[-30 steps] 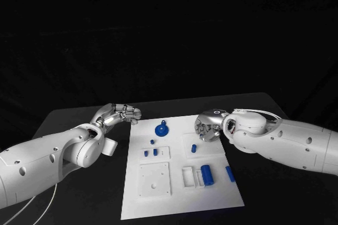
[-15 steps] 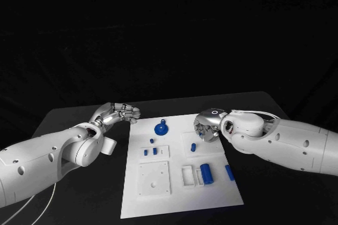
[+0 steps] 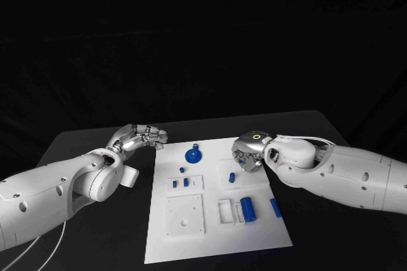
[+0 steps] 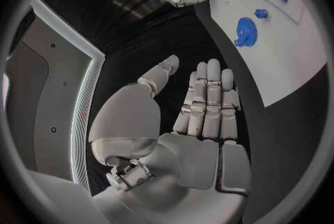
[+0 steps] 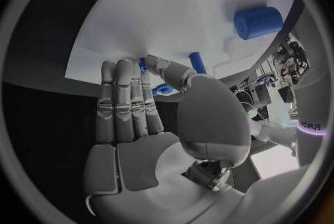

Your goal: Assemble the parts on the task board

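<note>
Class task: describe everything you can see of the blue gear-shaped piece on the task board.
The blue gear is a round, flat disc with a toothed rim and a small knob or tab on its far side, plastic by its look. It lies flat near the far end of the white task board, between the two hands; neither touches it.

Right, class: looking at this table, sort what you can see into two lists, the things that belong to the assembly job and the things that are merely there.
Belongs to the job:
task board
blue gear
blue cylinder
small blue pegs
blue pin
right hand
left hand

Merely there:
black table
</note>
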`<action>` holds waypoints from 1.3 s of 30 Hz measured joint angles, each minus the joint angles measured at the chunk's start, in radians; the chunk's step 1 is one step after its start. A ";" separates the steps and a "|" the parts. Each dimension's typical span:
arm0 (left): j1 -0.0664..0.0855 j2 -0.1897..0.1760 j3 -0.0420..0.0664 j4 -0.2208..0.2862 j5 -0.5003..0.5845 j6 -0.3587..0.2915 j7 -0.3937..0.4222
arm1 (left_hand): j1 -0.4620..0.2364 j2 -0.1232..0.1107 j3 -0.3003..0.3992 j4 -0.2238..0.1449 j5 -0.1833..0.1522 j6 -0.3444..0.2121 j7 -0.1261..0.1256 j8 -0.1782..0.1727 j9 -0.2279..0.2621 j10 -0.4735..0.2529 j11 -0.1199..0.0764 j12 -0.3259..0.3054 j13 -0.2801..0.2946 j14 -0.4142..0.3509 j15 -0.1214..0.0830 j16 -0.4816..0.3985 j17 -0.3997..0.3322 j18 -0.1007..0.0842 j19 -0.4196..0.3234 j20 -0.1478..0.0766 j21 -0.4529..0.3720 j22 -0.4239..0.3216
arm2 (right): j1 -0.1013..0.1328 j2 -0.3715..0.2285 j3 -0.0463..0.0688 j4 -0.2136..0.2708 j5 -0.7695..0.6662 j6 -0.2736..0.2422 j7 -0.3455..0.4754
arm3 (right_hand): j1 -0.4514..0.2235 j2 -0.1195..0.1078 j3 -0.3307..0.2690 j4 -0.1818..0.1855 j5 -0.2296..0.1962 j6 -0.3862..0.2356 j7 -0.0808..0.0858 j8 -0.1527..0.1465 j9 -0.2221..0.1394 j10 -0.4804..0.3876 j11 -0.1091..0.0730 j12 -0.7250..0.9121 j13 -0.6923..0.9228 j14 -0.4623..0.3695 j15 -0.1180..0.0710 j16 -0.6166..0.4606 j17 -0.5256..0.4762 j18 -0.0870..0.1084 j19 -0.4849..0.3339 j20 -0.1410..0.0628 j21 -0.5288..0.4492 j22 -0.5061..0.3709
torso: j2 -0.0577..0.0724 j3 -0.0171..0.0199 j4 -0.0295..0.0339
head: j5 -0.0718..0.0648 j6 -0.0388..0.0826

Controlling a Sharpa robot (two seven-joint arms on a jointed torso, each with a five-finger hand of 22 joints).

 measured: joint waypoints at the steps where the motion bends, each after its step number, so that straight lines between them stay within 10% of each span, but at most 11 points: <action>1: 0.000 -0.001 0.000 0.001 0.000 0.000 0.000 | 0.000 0.000 0.000 0.000 0.023 0.000 0.000 0.000 -0.001 0.000 0.000 -0.001 0.000 0.000 0.000 -0.005 0.008 0.000 0.000 0.000 0.000 0.002 | -0.001 0.000 -0.001 0.000 -0.003 -0.004 0.000 | -0.005 -0.005 0.003 -0.003 0.014 0.003 -0.003 0.000 0.001 0.000 0.000 0.000 0.002 0.001 -0.001 0.000 0.002 0.000 0.000 0.000 0.001 0.001 | 0.000 0.0000 0.0000 | -0.001 0.001; 15: 0.000 -0.001 0.000 -0.001 0.000 0.002 -0.003 | 0.004 0.004 0.000 0.000 0.051 -0.004 0.003 0.000 -0.001 0.000 0.000 -0.005 -0.001 0.000 0.000 -0.011 0.023 0.000 0.000 0.000 -0.004 0.007 | -0.013 -0.008 -0.003 0.004 -0.022 -0.066 -0.003 | -0.024 -0.016 0.000 -0.006 0.100 0.014 -0.007 0.005 0.029 0.018 -0.007 -0.004 0.019 0.016 -0.006 0.002 0.029 0.000 0.014 -0.007 0.011 0.005 | 0.000 0.0017 0.0000 | 0.000 0.003; 33: 0.000 0.003 0.000 -0.014 0.008 0.004 -0.007 | 0.008 0.008 0.000 0.000 0.055 -0.004 0.003 0.000 -0.002 0.000 0.000 -0.009 -0.002 0.000 0.000 -0.015 0.028 -0.001 0.000 0.000 -0.004 0.009 | -0.020 -0.015 0.078 0.034 0.048 -0.069 0.014 | -0.028 -0.020 -0.002 -0.001 0.105 0.016 -0.010 0.004 0.032 0.029 -0.011 -0.008 0.023 0.019 -0.003 0.002 0.034 0.006 0.014 -0.007 0.011 0.007 | 0.000 0.0012 0.0004 | 0.001 0.013; 39: 0.000 0.003 0.000 -0.016 0.013 0.005 -0.009 | 0.008 0.008 0.000 0.000 0.055 -0.004 0.003 0.000 -0.002 0.000 0.000 -0.009 -0.002 0.000 0.000 -0.019 0.029 -0.001 0.000 0.000 -0.004 0.009 | -0.017 -0.029 0.088 0.069 0.123 -0.067 0.027 | -0.035 -0.018 -0.006 0.003 0.125 0.016 -0.009 0.002 0.037 0.029 -0.011 -0.009 0.028 0.019 -0.002 0.002 0.040 0.006 0.014 -0.007 0.011 0.007 | 0.001 0.0001 0.0000 | 0.013 0.012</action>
